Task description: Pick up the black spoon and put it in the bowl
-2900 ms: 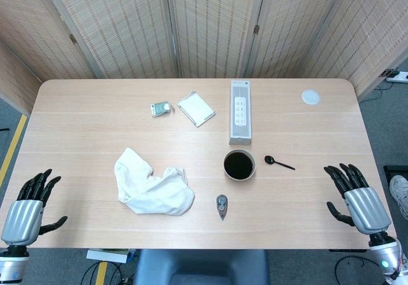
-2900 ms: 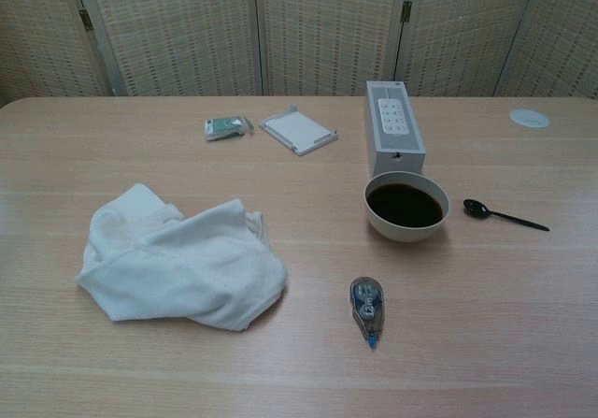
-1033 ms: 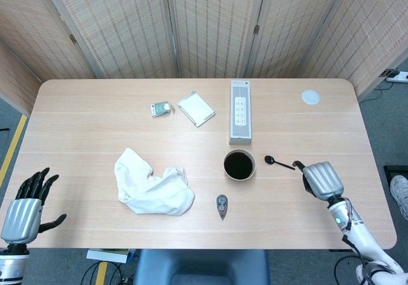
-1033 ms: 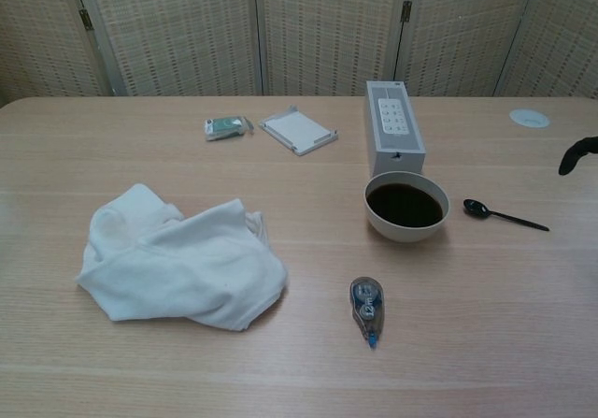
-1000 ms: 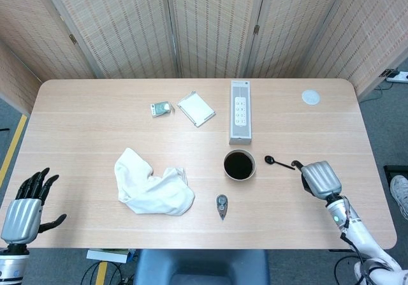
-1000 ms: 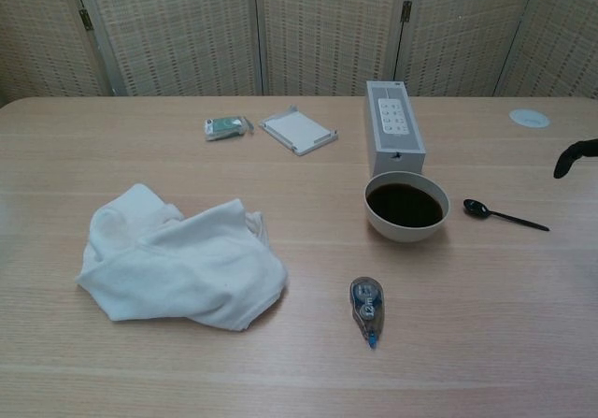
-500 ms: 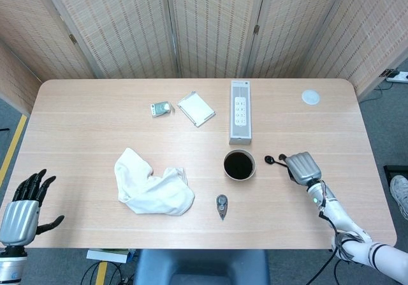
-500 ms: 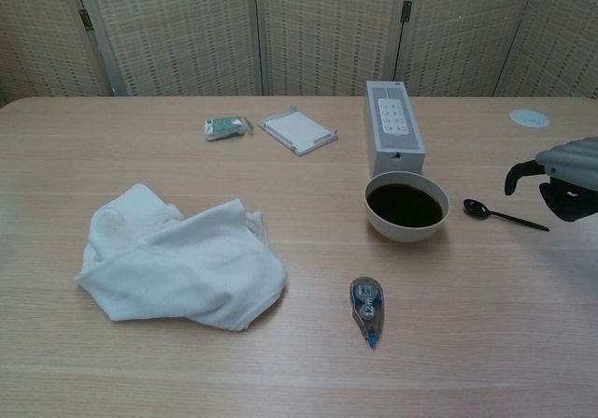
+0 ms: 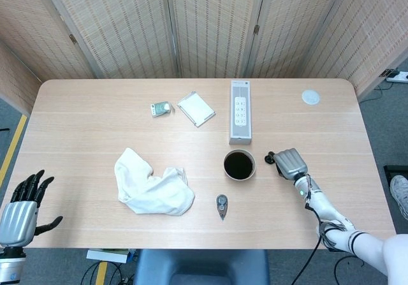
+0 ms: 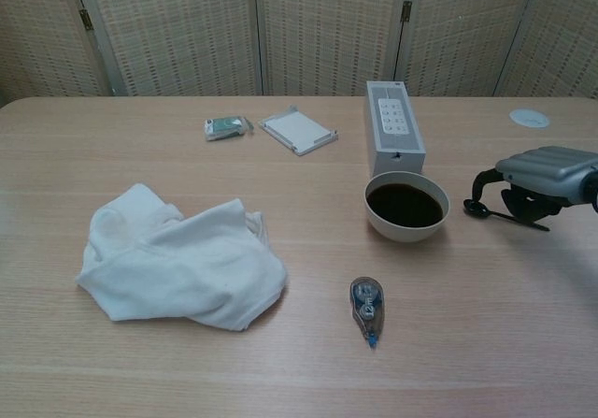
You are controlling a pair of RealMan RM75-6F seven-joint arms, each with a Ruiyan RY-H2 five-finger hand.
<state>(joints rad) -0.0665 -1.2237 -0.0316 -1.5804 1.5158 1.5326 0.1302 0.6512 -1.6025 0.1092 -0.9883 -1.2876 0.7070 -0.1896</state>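
While the black spoon [image 10: 478,210] lies flat on the surface [image 9: 95,106] just right of the bowl [image 10: 405,207], its scoop and most of its handle show in the chest view, though the right hand [image 10: 534,180] is directly over it. There's one spoon and one bowl, and the bowl looks dark inside. The right hand's fingers [image 10: 486,180] curl downward around the spoon's handle, a fingertip just above the scoop in the chest view. Whether they actually touch or pinch the handle can't be told from either view, so the grip is a question mark. In the head view the same hand [image 9: 288,162] covers nearly all of the spoon, leaving a small dark bit poking out toward the bowl.

Moving outward, there's one long white box [image 9: 240,111] right behind the bowl, nearly touching its rim. One correction tape dispenser [image 10: 365,308] lies in front of the bowl, closer to the robot. One crumpled white cloth [image 10: 177,257] lies well to the left. Near the far side there's one small green-and-white packet [image 9: 160,109] and one flat white card [image 9: 196,108] just beside it. One small white disc [image 9: 310,96] rests near the far right corner.

The left hand [image 9: 20,210] is off the near left corner of the surface, fingers spread, holding nothing.
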